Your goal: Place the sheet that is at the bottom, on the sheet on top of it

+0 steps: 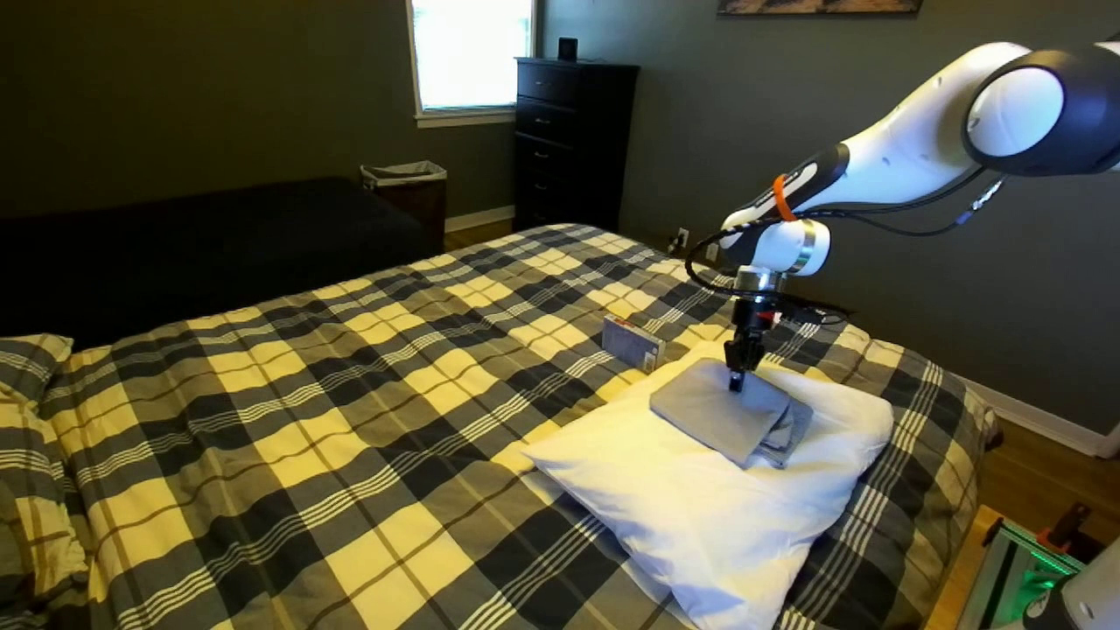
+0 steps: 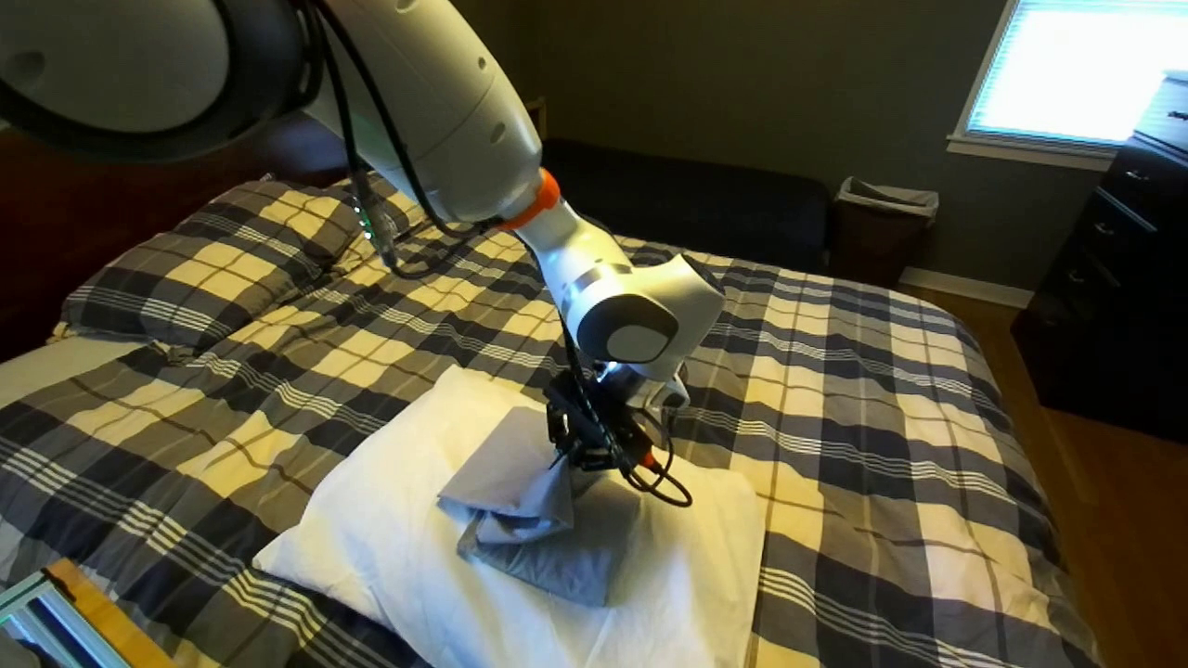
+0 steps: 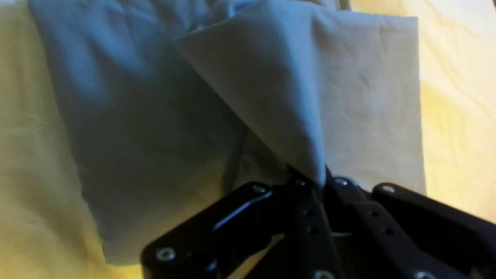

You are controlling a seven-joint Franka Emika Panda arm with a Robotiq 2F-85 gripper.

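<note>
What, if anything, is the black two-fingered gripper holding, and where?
The gripper pinches the light-grey folded cloth sheet by a raised fold of the fabric.

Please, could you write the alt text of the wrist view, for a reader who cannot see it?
A black gripper pinches a raised fold of a light gray sheet. In the picture, the fold overlaps a darker blue-gray cloth at left; a pale, yellow-tinted pillow shows along both sides.

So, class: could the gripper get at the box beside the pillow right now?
Probably not straight away: the gripper looks shut on a gray sheet and would likely have to let go first. Beyond that, the way looks free: in an exterior view, nothing stands between it and the box.
</note>
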